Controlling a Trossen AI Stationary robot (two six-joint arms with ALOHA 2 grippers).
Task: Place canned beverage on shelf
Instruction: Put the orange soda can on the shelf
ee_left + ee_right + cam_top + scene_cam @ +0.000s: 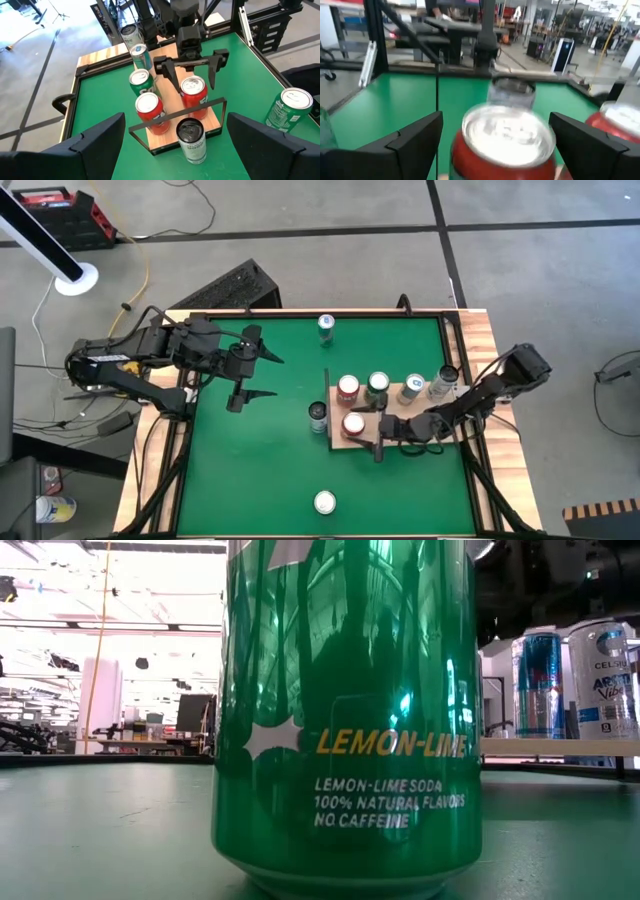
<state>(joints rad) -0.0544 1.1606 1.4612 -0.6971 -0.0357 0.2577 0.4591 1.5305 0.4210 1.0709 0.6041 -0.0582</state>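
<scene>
The right gripper [378, 430] stood with jaws apart around the red can [353, 423] on the shelf [395, 424] at the bench's three o'clock, seemingly released, so withdrawing carelessly could topple it, while the left gripper [258, 376] waited open at nine o'clock.

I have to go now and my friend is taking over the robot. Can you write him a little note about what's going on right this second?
Right tool: open, straddling a red can on the shelf; not gripping it.
Left tool: open, empty, hovering over the table's left part.
On the shelf: that red can, a second red can, a green can. Two more cans stand at the shelf's far end; whether they are on the board is unclear.
Off the shelf: dark can by the shelf's rail, one silver-blue can at the far edge, one green can at the near edge.
Left to do: shelve those three.
</scene>
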